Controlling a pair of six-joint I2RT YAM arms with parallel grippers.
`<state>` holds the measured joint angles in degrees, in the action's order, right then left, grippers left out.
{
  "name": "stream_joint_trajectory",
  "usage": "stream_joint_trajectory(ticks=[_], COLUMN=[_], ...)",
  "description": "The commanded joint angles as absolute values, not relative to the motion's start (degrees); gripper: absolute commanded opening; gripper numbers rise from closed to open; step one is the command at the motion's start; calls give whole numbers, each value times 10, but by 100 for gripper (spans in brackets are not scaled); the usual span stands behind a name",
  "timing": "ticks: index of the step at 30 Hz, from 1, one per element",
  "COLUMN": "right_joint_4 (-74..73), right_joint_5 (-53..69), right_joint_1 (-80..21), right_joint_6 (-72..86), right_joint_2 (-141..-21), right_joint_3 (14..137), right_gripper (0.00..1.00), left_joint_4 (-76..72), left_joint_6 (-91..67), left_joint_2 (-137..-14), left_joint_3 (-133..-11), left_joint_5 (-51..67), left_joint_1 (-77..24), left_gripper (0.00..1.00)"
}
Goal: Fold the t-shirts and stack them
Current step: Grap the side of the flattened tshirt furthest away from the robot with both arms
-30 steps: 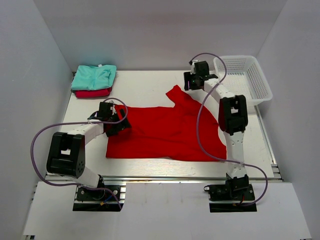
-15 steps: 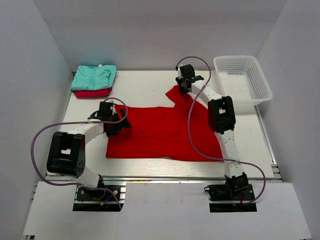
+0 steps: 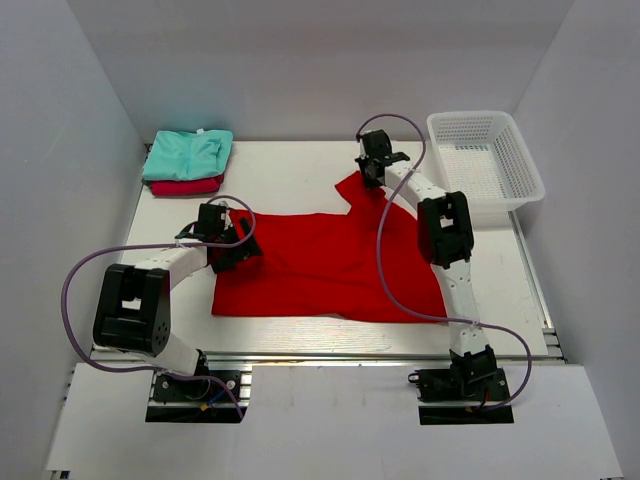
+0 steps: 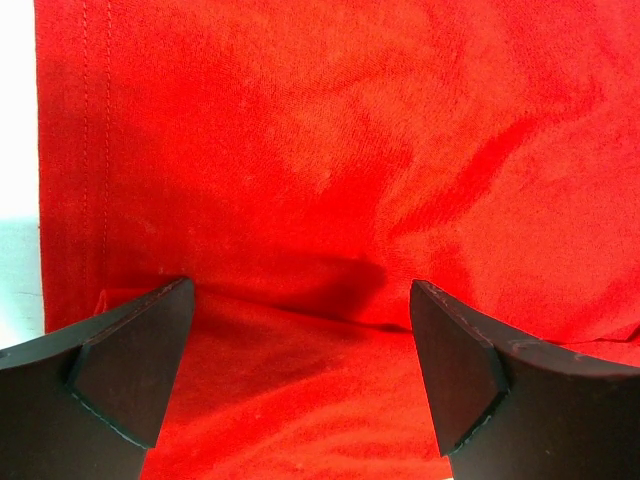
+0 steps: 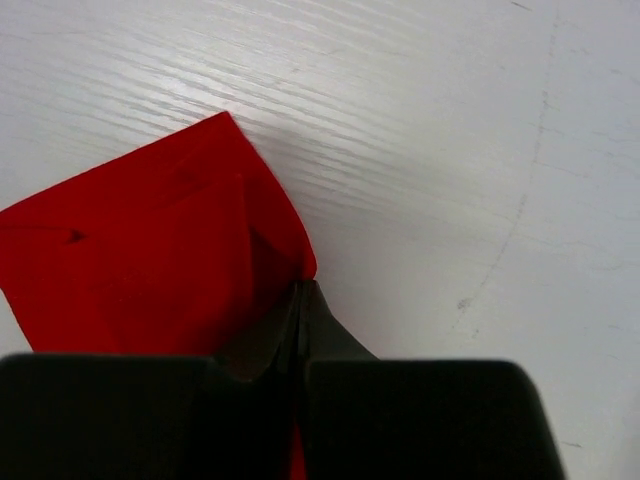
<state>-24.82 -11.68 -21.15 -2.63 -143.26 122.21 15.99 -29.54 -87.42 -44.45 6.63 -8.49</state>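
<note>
arms (image 3: 178,262): white links, black joints | cables (image 3: 379,255): purple | claw fingers (image 4: 130,370): black, wedge-shaped

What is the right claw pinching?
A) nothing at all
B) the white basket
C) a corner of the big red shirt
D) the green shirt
C: in the right wrist view, the right claw is shut tight with a corner of the big red shirt caught between its fingers.
</note>
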Motion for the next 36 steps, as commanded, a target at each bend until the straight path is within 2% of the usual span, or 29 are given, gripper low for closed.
stream_joint_trajectory(ticks=[1,3,12,20,24,25,27,28,30,33,34,36], right_joint_4=[-248,-221,-131,-108,-99,-94,-96,-107,-124,-144,-148,-166], right_joint_5=[-176,-225,-271,-307,-281,-266,-205,-161,-128,-77,-75,-83], right_joint_1=[-200,-198,-195,-192,-192,-193,-192,-194,-194,-186,-185,-177], right_joint_6=[-11,-11,-75,-122,-134,-136,-151,-152,-156,-126,-117,-79], right_joint_2=[-1401,-1375,-1325,-1353,-1363,-1366,-1371,-1373,-1377,-1371,-1362,-1344], right_joint_3=[1184,1180,1176,1226,1215,1212,1202,1201,1212,1212,1205,1193], right_gripper=[0,0,0,0,1,13,29,42,48,70,80,89], left_joint_4=[221,226,214,214,214,214,214,214,214,214,214,214], left_joint_6=[-288,-288,-288,-288,-288,-288,-288,-288,-288,-288,-283,-283], left_joint_2=[-882,-876,-881,-897,-903,-903,-909,-909,-914,-914,-909,-904], left_joint_3=[-417,-417,-406,-412,-417,-417,-417,-424,-424,-424,-424,-424], left_joint_5=[40,40,45,50,50,55,55,55,61,61,61,61], left_joint_1=[-83,-83,-83,-83,-83,-83,-83,-83,-83,-83,-83,-83], left_gripper=[100,100,100,100,100,100,100,100,100,100,100,100])
